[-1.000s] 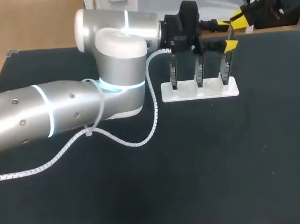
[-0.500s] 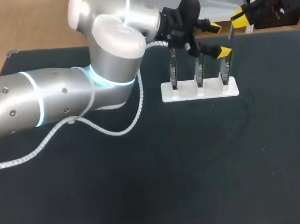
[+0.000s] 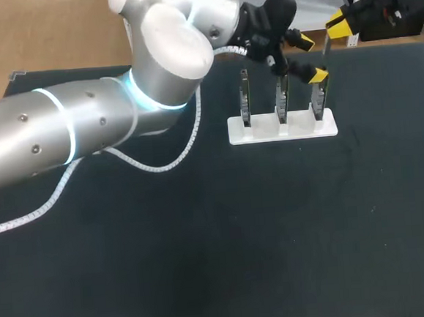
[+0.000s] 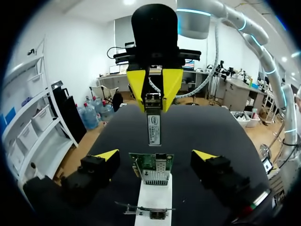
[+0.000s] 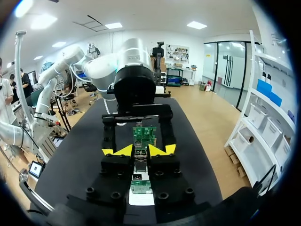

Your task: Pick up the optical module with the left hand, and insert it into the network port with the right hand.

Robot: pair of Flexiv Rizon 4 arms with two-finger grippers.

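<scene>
The optical module (image 4: 154, 127), a slim silver bar, hangs from my right gripper (image 4: 155, 92), whose yellow fingers are shut on its upper end. It hovers just beyond the nearest green network card (image 4: 151, 162), which carries a metal port cage (image 4: 158, 177). My left gripper (image 4: 155, 155) stands open, its yellow tips on either side of that card and touching nothing. In the head view the left gripper (image 3: 310, 57) is above the right-hand card (image 3: 317, 100), and the right gripper (image 3: 338, 25) sits just past the table's back edge. In its own view the right gripper (image 5: 143, 150) faces the card (image 5: 144, 133).
Three network cards stand upright in a white stand (image 3: 283, 129) at the back right of the black table (image 3: 276, 227). My left arm (image 3: 85, 128) and its white cable (image 3: 161, 166) cross the back left.
The left gripper has opened wider and sunk a little. The left arm's elbow has swung up and toward the back. The right gripper has stayed in place with the module.
</scene>
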